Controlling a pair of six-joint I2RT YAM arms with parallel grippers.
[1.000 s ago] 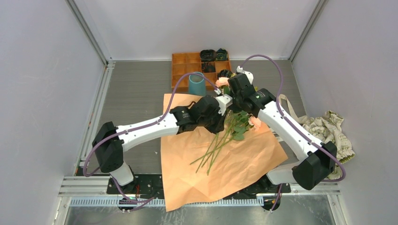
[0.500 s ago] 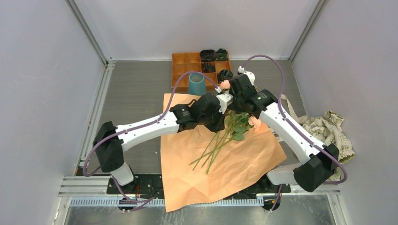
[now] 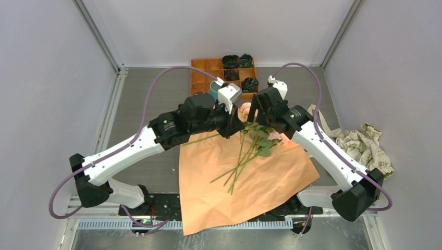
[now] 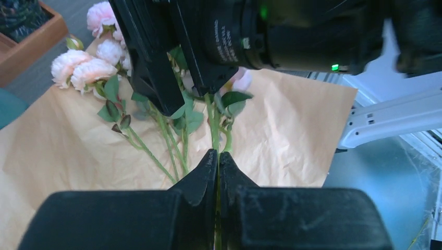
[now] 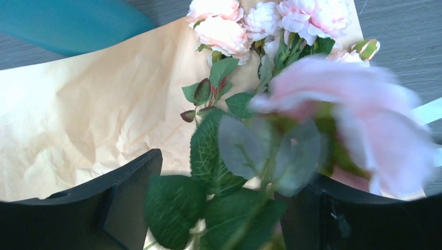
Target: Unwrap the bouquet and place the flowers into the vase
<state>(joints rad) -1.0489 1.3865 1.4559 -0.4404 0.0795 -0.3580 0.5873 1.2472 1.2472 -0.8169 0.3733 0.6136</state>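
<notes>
Orange paper (image 3: pixel 250 192) below; left claw (image 4: pixel 218 156) pinches stem (image 4: pixel 213 122), flowers (image 4: pixel 83 70) just beyond.

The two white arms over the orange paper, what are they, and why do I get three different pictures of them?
They are two robot arms bolted to a table, each ending in a two-finger claw. The wide picture comes from a camera fixed above and behind them. The two close-ups come from small cameras on the wrists, each looking past its own claw. On the table lie a sheet of orange paper with loose pink roses on it, a teal vase, a wooden tray and a crumpled cloth bag. The left claw is shut on one green stem. The right claw stands open, with a rose in the gap.
</notes>
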